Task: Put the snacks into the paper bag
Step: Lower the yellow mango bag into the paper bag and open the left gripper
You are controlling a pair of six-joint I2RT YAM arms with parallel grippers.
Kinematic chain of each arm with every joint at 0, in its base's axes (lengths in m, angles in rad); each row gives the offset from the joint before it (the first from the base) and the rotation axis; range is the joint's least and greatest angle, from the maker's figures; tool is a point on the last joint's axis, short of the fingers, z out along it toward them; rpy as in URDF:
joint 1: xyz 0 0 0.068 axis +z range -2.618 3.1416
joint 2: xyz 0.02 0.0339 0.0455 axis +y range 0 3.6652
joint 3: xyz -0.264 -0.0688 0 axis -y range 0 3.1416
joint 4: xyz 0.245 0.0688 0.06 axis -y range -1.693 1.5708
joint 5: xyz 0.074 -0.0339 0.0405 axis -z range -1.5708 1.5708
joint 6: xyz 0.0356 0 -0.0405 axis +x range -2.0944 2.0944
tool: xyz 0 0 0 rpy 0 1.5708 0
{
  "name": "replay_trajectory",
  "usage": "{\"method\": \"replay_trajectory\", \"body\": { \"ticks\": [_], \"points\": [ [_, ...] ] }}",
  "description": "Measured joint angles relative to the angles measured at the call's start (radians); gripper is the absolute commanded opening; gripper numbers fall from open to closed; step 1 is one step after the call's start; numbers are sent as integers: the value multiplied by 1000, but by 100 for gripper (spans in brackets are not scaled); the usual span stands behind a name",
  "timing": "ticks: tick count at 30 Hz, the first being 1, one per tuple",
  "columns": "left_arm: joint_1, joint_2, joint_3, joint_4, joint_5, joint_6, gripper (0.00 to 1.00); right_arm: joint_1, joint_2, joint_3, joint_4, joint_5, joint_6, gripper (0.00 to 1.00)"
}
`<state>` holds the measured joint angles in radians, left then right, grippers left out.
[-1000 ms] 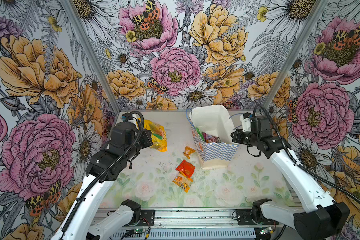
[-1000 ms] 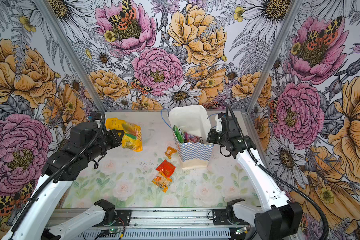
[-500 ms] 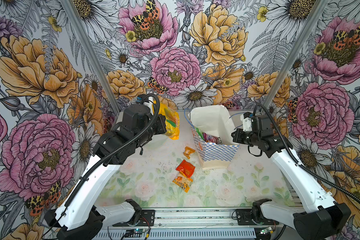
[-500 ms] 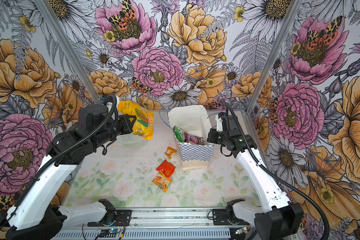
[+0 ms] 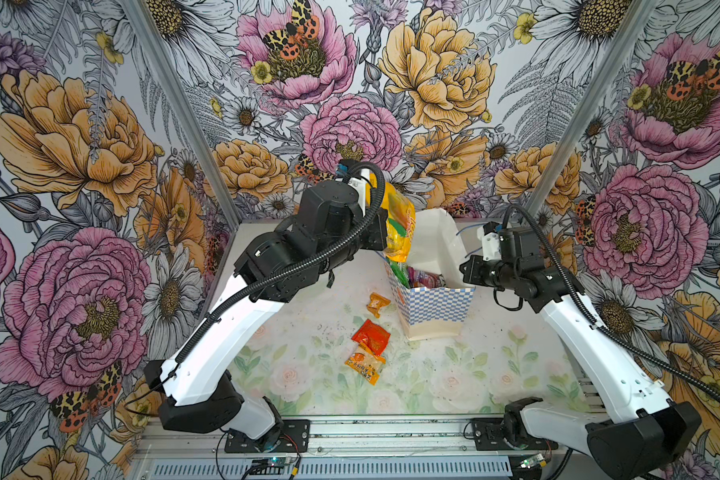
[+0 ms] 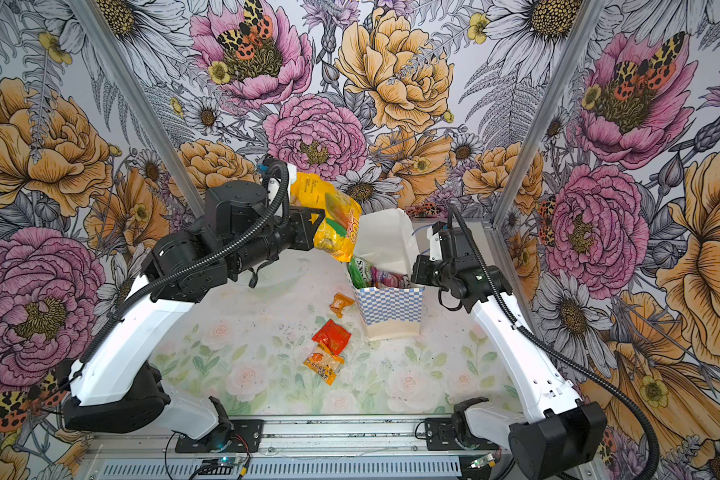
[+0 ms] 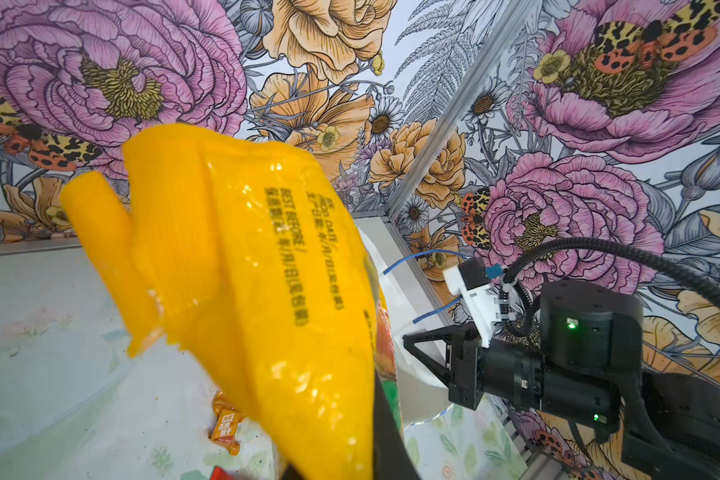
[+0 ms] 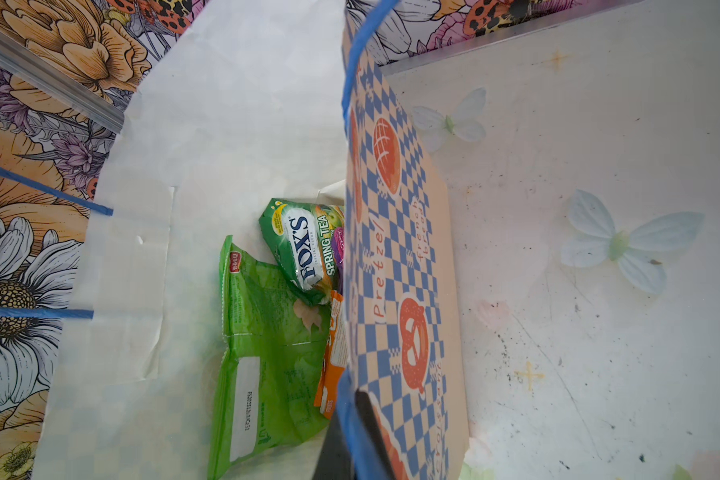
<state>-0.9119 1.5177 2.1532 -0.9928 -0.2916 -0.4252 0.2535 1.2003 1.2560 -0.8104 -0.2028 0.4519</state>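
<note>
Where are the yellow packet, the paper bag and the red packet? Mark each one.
yellow packet [image 5: 400, 226], in a top view, on its printed front.
paper bag [image 5: 433, 307], in a top view, on its checkered band.
red packet [image 5: 371, 337], in a top view, on its middle.

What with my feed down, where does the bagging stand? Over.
Left pincer shut on yellow packet, at mouth of paper bag. Right pincer shut on bag rim. Three packets on table; mouth unblocked.

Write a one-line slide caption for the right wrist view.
Inside the paper bag pinched by the right gripper: a FOX'S Spring Tea packet, a green packet and an orange packet.
</note>
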Motion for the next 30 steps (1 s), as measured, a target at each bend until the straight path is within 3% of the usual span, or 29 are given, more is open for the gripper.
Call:
{"method": "replay_trajectory", "body": {
  "ticks": [6, 18, 30],
  "points": [
    [-27, 110, 94, 2, 0, 14, 0, 13, 5, 6, 1, 1, 0, 0],
    [-19, 292, 127, 0, -24, 6, 0, 23, 6, 7, 3, 8, 1, 0],
    [34, 414, 126, -6, -2, -105, 0, 31, 6, 11, 4, 10, 3, 0]
  ]
}}
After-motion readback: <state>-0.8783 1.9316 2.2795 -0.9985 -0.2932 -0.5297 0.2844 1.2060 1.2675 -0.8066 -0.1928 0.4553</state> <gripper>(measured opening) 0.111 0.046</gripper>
